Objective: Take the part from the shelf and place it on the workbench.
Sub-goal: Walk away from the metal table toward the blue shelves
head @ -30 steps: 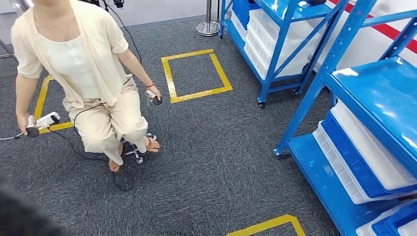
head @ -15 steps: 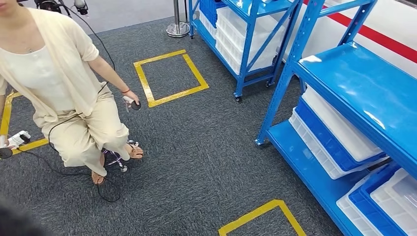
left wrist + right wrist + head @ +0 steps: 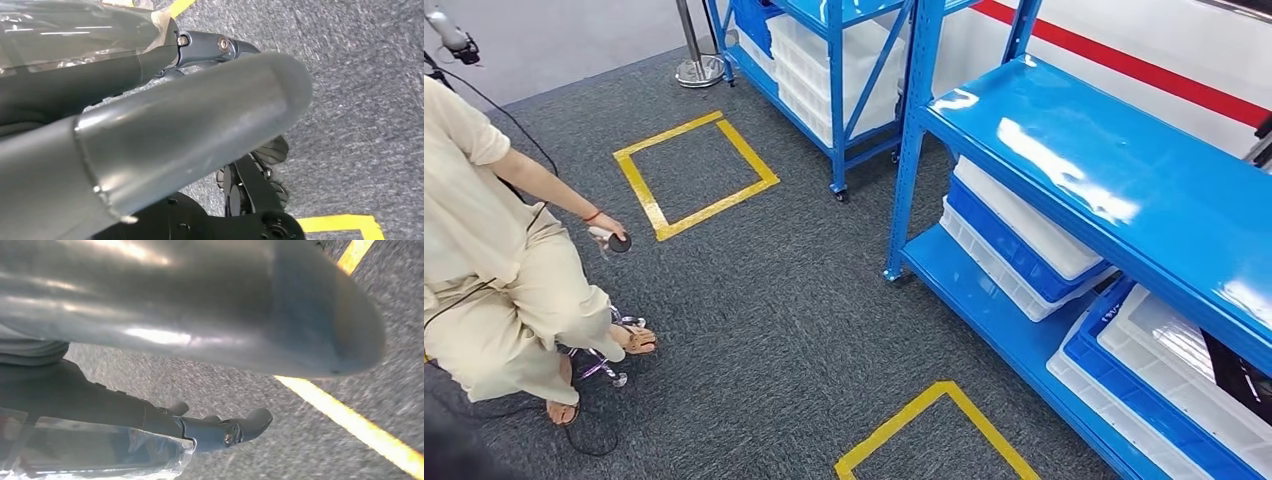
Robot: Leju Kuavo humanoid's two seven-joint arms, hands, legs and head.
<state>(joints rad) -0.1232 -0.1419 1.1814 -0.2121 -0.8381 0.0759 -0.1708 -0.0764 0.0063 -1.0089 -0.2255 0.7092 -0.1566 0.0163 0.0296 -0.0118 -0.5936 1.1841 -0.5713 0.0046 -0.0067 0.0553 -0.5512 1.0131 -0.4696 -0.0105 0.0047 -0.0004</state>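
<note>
left hand empty above carpet, shelf apart

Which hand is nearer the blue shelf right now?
Right, probably. The blue shelf stands to the robot's right; right hand and left hand both hang over carpet, away from it.

Place: a warehouse-style robot test area
Shelving: blue steel racks stand on the right, a second rack farther off, both loaded with white and blue plastic bins
Floor: grey carpet marked with yellow tape squares
Operator: a seated person on the left holds a handheld controller, with cables trailing
</note>
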